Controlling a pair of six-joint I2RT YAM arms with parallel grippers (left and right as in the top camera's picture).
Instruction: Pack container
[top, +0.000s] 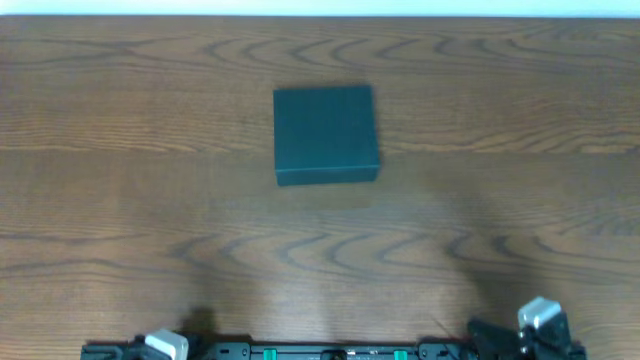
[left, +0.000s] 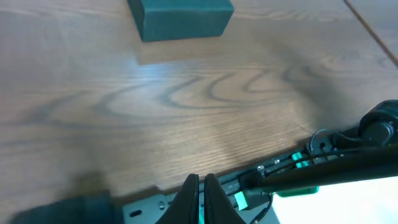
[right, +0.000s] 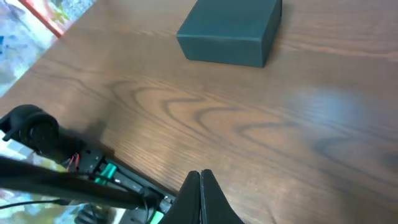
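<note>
The container (top: 326, 134) is a dark teal-green square box with its lid closed, sitting on the wooden table at the centre back. It also shows at the top of the left wrist view (left: 180, 17) and of the right wrist view (right: 231, 31). My left gripper (left: 200, 179) is shut and empty at the table's front edge, far from the box. My right gripper (right: 199, 174) is shut and empty at the front edge on the right, also far from the box. No snack packets are in view.
A metal rail with green clips (top: 330, 352) runs along the table's front edge, between the two arm bases (top: 160, 346) (top: 540, 322). Bare wood surrounds the box. Something colourful (right: 43, 12) lies beyond the table's left edge in the right wrist view.
</note>
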